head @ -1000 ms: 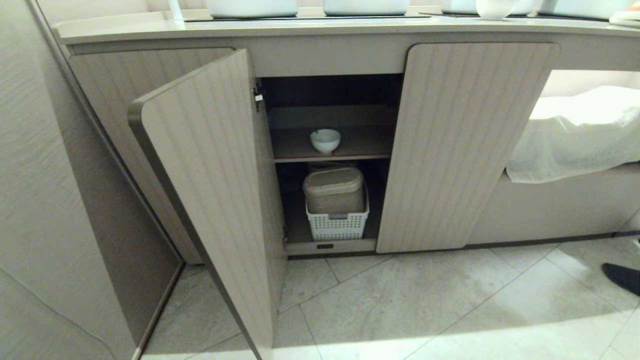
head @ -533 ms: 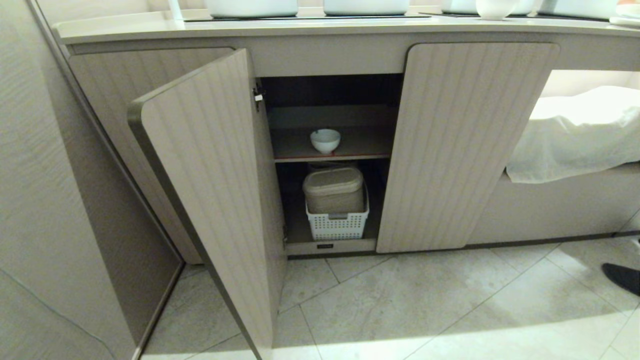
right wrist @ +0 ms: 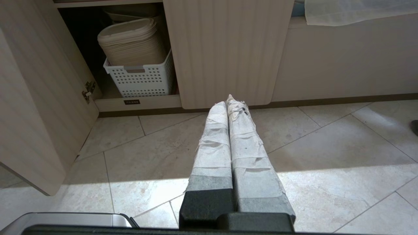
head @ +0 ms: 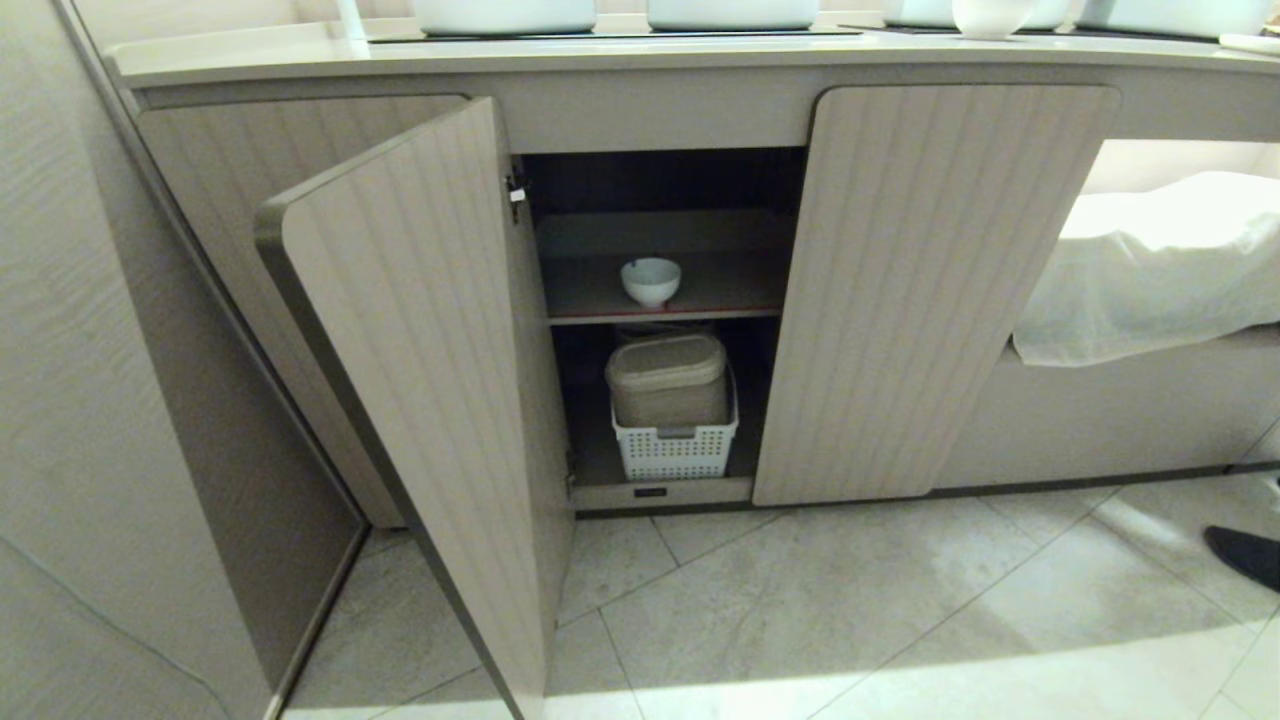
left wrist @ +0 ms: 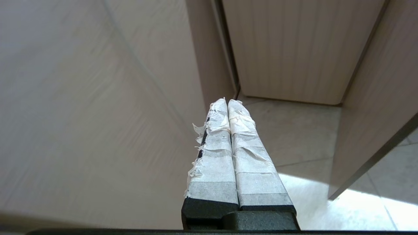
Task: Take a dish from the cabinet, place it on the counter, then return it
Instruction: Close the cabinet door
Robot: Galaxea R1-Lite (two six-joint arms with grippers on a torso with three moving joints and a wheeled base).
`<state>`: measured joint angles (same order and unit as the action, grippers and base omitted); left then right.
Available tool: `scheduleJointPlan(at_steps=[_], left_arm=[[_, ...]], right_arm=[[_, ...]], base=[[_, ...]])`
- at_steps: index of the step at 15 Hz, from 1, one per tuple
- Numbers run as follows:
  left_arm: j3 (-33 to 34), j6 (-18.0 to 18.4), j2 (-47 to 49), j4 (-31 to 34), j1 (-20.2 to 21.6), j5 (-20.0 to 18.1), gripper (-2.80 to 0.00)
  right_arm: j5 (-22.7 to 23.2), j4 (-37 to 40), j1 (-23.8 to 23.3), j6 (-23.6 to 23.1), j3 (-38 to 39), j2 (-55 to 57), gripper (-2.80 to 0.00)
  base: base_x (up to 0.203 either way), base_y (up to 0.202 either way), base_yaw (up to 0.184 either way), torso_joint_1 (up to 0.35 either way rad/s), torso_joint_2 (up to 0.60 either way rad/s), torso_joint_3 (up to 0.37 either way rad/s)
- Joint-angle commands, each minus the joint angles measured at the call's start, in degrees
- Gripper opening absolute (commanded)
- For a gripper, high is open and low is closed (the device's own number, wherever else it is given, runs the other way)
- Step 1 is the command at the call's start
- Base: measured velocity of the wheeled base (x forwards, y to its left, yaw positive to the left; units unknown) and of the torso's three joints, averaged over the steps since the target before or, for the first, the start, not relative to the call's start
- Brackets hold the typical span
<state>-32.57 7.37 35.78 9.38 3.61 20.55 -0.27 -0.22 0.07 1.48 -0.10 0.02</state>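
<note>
Kitchen: cabinet (head: 960, 290) with 1 door swung wide.
Bowl: small white bowl (head: 651, 281) on the shelf (upright).
Left gripper (left wrist: 227, 101): jaws pressed together, empty, beside that door, probably nearer.
Right gripper (right wrist: 231, 99): pressed together, low over tiles.

The cabinet (head: 960, 290) is viewed from above, facing its front. The open door (head: 420, 400) and white basket (head: 675, 450) are shared with the lower, floor-level wrist views.
</note>
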Motion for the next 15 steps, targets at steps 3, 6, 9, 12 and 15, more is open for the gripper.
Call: scheduleJointPlan(at_steps=[3,6,9,12,15], left_arm=[[0.10,-0.28,8.20,-4.40,-0.26,-2.54,-2.80],[0.14,-0.34,12.45,-7.70,-0.27,-4.39,-2.80],[0.20,-0.34,16.82,-11.61,-0.29,-5.93,-2.80],[0.18,-0.43,20.51,-15.35,-0.45,-8.10,-2.80],[0.00,-0.43,24.66,-18.69,-0.53,-10.10,-2.80]], right_arm=[[0.00,-0.04,0.01,0.02,0.01,0.06,-2.80],[0.00,-0.04,0.01,0.02,0.01,0.06,-2.80],[0.00,-0.04,0.01,0.02,0.01,0.06,-2.80],[0.00,-0.04,0.01,0.02,0.01,0.06,-2.80],[0.00,-0.04,0.01,0.02,0.01,0.06,-2.80]], base=[[0.000,0.000,0.000,0.000,0.00,0.000],[0.000,0.000,0.000,0.000,0.00,0.000],[0.000,0.000,0.000,0.000,0.00,0.000],[0.000,0.000,0.000,0.000,0.00,0.000],[0.000,0.000,0.000,0.000,0.00,0.000]])
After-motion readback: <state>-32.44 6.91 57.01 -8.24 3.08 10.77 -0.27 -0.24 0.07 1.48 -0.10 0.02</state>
